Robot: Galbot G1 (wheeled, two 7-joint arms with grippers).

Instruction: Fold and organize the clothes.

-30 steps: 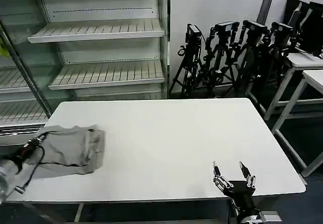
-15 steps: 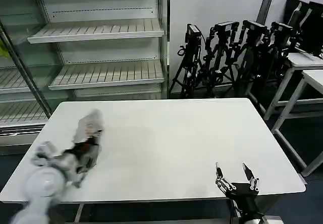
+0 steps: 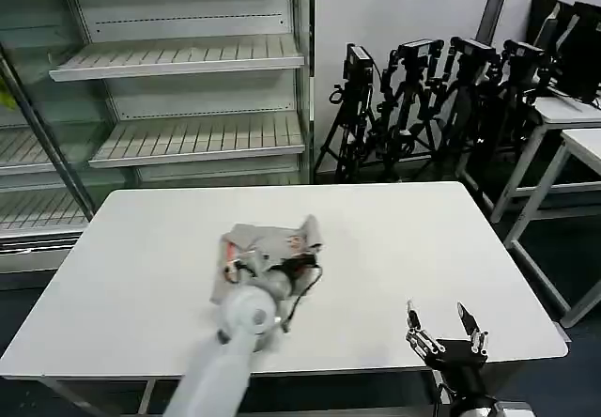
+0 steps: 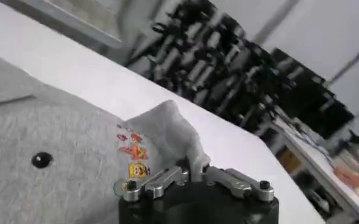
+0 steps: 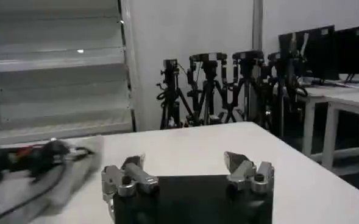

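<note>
Moved: the light grey short-sleeved cotton T-shirt (image 3: 270,248) was lying at the left edge of the white rectangular table (image 3: 413,239) a second ago; the left arm has since swept it toward the middle, where it now sits as a folded packet. The right arm has hardly shifted.

Head view: the left pincer (image 3: 282,265) is at the packet's right side, its arm reaching in from the front edge. The shirt is folded, one corner standing up, with a small orange-red mark showing on top. The right pincer (image 3: 445,334) hangs at the near right edge of the table, well apart from the cloth, fingers spread and holding nothing.

Left wrist view: the left pincer (image 4: 191,175) has its fingers pressed together on a raised fold of grey cloth. Beside the fold are the small multicoloured chest print (image 4: 135,155) and one dark button-like dot (image 4: 41,159).

Right wrist view: the right pincer (image 5: 188,172) is wide open over bare table. The shirt (image 5: 57,176) and the left arm lie far off to one side.

Progress: late, I'd say. The garment is at the centre and already folded; only tidying remains.

Count: one T-shirt, two pincers, one table in use.
</note>
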